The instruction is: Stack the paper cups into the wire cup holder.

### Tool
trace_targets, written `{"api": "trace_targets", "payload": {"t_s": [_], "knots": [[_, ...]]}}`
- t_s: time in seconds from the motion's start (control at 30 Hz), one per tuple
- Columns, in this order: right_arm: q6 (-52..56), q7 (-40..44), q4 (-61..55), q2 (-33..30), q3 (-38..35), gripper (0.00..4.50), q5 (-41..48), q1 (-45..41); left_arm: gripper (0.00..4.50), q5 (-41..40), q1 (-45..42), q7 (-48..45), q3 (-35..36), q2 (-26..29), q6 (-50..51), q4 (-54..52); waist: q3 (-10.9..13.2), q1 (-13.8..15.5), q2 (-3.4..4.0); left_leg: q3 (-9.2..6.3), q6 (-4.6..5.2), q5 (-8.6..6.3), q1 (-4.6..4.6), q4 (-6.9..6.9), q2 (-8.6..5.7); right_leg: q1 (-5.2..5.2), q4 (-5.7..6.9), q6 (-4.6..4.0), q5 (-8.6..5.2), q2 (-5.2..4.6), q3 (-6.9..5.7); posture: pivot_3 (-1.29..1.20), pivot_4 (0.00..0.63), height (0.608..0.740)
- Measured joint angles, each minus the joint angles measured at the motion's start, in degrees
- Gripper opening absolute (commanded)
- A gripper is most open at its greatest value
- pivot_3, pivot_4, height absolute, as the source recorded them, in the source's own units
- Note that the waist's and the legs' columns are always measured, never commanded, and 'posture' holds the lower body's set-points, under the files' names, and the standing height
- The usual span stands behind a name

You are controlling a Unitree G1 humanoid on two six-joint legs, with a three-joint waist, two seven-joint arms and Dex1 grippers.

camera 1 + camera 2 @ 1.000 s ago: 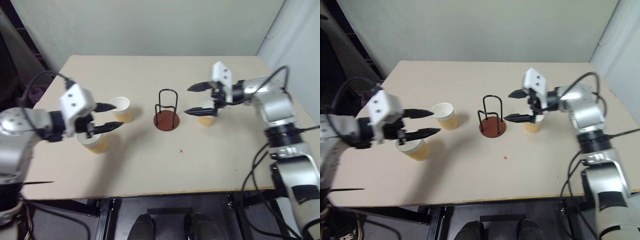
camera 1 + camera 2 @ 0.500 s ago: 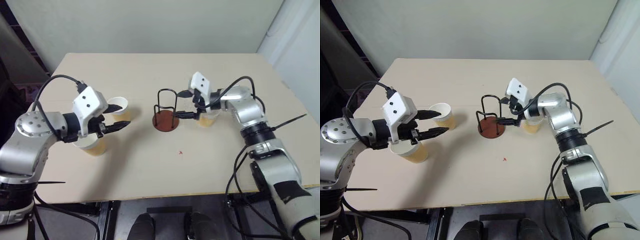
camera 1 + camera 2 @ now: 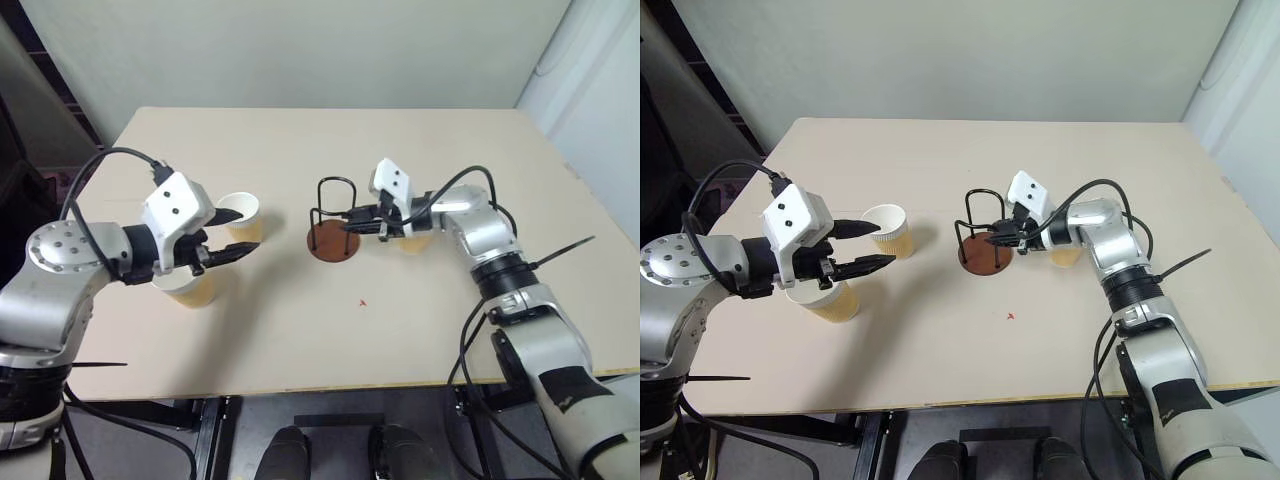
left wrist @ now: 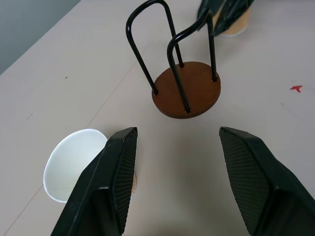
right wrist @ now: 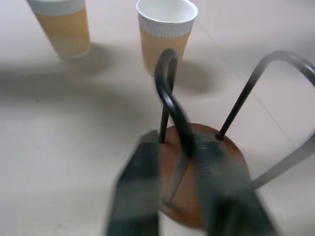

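**Right claw at the wire holder, cups standing on the tabletop**

While my right claw (image 3: 990,238) reaches leftward over the round reddish-brown base disc of the black wire cup holder (image 3: 984,250), its two black fingers are drawn close together around one of the upright wire loops, which passes between them in the right wrist view; whether they actually press on the wire I cannot tell. The holder stands near the middle of the beige tabletop (image 3: 1040,160) with no cup inside it.

Just beside the holder, on its right and partly behind my right arm, stands one small yellow-orange paper cup with a white rim (image 3: 415,242), upright. A second cup of the same kind (image 3: 889,230) stands upright well to the left of the holder. A third cup (image 3: 830,298) stands nearer to me, just below my left claw.

My left claw (image 3: 875,246) hovers above the tabletop between those two cups, fingers spread apart and holding nothing, pointing toward the holder. In the left wrist view the holder lies straight ahead between my left fingers (image 4: 114,182).
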Motion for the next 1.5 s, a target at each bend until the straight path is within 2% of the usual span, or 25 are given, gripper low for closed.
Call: {"api": "trace_targets", "payload": {"t_s": [0.33, 0.47, 0.6, 0.8, 0.93, 1.07, 1.1, 1.23, 1.27, 1.33, 1.43, 1.5], "knots": [[12.5, 15.4, -26.5, -11.6, 0.2, 0.03, 9.6, 9.5, 2.86, -5.3, 0.7, -15.0, 0.3, 6.4, -2.7, -0.8, 0.0, 0.0, -0.02, 0.07, -0.28, 0.10, -0.12, 0.05, -0.02, 0.00, -0.11, 0.00, -0.03, 0.03, 0.01, 0.00, 0.150, 0.740], [13.9, 19.4, -35.9, -16.7, 1.6, 0.03, 11.8, 14.6, 2.86, -5.5, -1.0, -19.0, -3.9, 6.9, -4.3, -2.0, 0.0, 0.0, -0.05, 0.04, 0.03, 0.03, 0.04, 0.05, -0.01, 0.17, -0.06, -0.02, -0.04, 0.04, 0.01, 0.00, 0.150, 0.740], [13.9, 19.3, -37.0, -17.5, 2.5, 0.03, 11.8, 16.6, 2.86, -4.7, -2.3, -20.0, -7.1, 6.1, -5.1, -2.0, 0.0, -0.2, -0.05, 0.08, 0.14, 0.20, 0.23, 0.06, 0.00, 0.29, -0.05, -0.20, -0.10, 0.03, 0.11, 0.00, 0.150, 0.740], [12.1, 17.4, -38.3, -18.1, 3.2, 0.03, 10.5, 17.8, 2.86, -4.3, -3.3, -20.2, -7.9, 5.4, -5.2, -2.1, 0.0, -0.3, -0.05, 0.09, 0.19, 0.30, 0.55, 0.01, 0.02, 0.61, -0.06, -0.22, -0.10, 0.03, 0.11, 0.00, 0.150, 0.740], [10.8, 16.3, -38.0, -18.1, 4.3, 1.09, 9.3, 17.8, 2.86, -4.1, -3.4, -20.2, -8.6, 5.2, -5.2, -2.1, 0.0, -0.3, -0.05, 0.08, 0.20, 0.30, 0.55, 0.01, 0.02, 0.63, -0.07, -0.22, -0.11, 0.03, 0.10, 0.00, 0.150, 0.740], [10.2, 17.2, -37.9, -19.7, 4.8, 2.49, 9.3, 17.8, 2.86, -4.0, -3.4, -20.2, -8.7, 5.0, -5.2, -2.1, 0.0, -0.3, -0.05, 0.09, 0.25, 0.26, 0.48, 0.01, 0.01, 0.62, -0.11, -0.22, -0.11, 0.03, 0.10, 0.00, 0.150, 0.740], [9.9, 18.4, -38.0, -20.9, 4.8, 2.94, 9.4, 17.8, 2.86, -4.0, -3.4, -20.2, -8.7, 5.0, -5.2, -2.1, 0.0, -0.3, -0.05, 0.09, 0.26, 0.25, 0.45, 0.01, 0.00, 0.62, -0.14, -0.22, -0.11, 0.03, 0.10, 0.00, 0.150, 0.740], [7.3, 22.8, -36.5, -25.8, 4.7, 4.31, 9.4, 16.8, 2.86, -4.4, -3.4, -20.2, -8.5, 4.9, -5.2, -2.1, 0.0, -0.1, -0.05, 0.11, 0.27, 0.20, 0.41, 0.02, -0.04, 0.62, -0.17, -0.22, -0.15, 0.03, 0.11, 0.00, 0.150, 0.740], [5.3, 23.6, -34.2, -26.9, 4.7, 4.46, 9.1, 15.3, 2.86, -4.8, -3.5, -20.0, -8.1, 4.7, -5.1, -2.0, 0.0, -0.1, -0.05, 0.14, 0.27, 0.20, 0.42, 0.03, -0.04, 0.63, -0.17, -0.22, -0.15, 0.02, 0.11, 0.00, 0.150, 0.740], [1.1, 22.0, -26.0, -27.3, 4.3, 4.46, 6.5, 9.9, 2.86, -5.6, -4.8, -17.8, -6.3, 2.8, -4.9, -1.1, 0.0, -0.1, -0.04, 0.15, 0.28, 0.22, 0.47, 0.07, -0.03, 0.63, -0.13, -0.20, -0.13, 0.00, 0.13, 0.00, 0.150, 0.740], [-6.1, 12.7, -10.3, -24.3, 3.5, 4.46, -0.5, -1.3, 2.86, -4.7, -9.0, -11.1, -4.8, -1.3, -4.2, 0.4, 0.0, -0.2, -0.02, 0.13, 0.35, 0.37, 0.73, -0.04, 0.05, 0.70, -0.08, -0.24, -0.04, -0.03, 0.16, 0.00, 0.150, 0.740], [-10.6, 9.6, -2.8, -21.9, 3.9, 4.46, -3.8, -4.7, 2.86, -2.1, -10.8, -7.0, -5.9, -3.5, -3.8, 1.8, -0.1, -0.2, 0.01, 0.09, 0.37, 0.36, 0.88, -0.13, 0.09, 0.80, -0.05, -0.26, -0.06, -0.03, 0.13, 0.00, 0.150, 0.740]]}}
